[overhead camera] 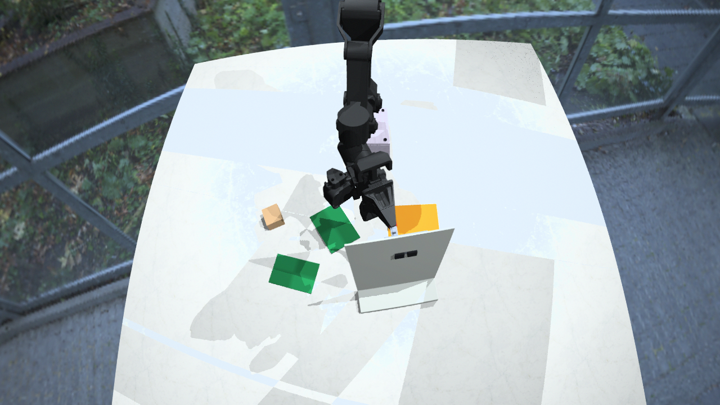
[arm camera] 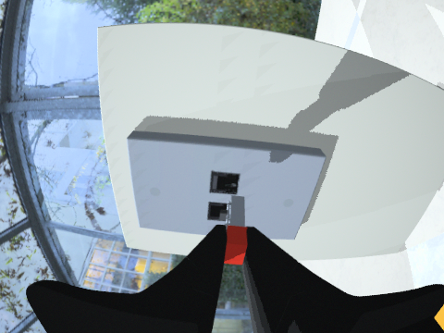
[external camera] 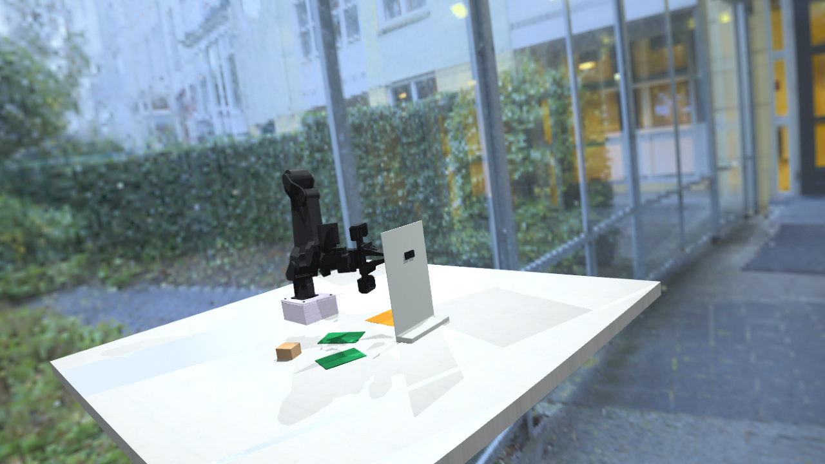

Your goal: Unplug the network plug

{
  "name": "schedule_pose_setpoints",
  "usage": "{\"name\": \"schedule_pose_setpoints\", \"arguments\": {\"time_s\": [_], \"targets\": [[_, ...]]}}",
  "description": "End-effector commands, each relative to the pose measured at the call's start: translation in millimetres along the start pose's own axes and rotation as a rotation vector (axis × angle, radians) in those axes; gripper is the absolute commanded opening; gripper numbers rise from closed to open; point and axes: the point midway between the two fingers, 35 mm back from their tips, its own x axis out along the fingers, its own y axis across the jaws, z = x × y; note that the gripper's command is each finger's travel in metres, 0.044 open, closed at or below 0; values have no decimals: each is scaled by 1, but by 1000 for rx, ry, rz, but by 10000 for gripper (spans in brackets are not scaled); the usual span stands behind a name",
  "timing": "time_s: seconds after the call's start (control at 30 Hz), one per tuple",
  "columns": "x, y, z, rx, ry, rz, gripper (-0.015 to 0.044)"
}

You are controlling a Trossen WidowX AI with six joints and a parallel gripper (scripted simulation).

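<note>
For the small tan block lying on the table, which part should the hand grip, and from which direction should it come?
Probably from straight above, closing on two opposite vertical faces of the tan block. It is a low box lying flat with open table around it, so its sides are free. The hand is at present shut on the plug near the panel, so it would first have to let go.

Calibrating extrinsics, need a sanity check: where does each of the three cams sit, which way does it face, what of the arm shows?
Top: high above the white table, looking down, arm base well in from the far edge; whole black arm, gripper behind the grey upright panel.
Exterior: off the table's corner, low side view; full arm and the panel's back.
Wrist: on the gripper, facing the panel's socket block; only two black fingers, shut on the red-and-grey plug.
Shared: panel and gripper in all; orange square in top and exterior.
</note>
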Motion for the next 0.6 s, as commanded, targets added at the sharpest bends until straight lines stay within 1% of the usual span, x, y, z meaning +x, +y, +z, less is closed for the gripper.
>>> {"name": "schedule_pose_setpoints", "arguments": {"time_s": [0.0,0.57], "targets": [[-4,1,-1,4,1,2,0],[-14,0,-3,4,1,1,0]]}}
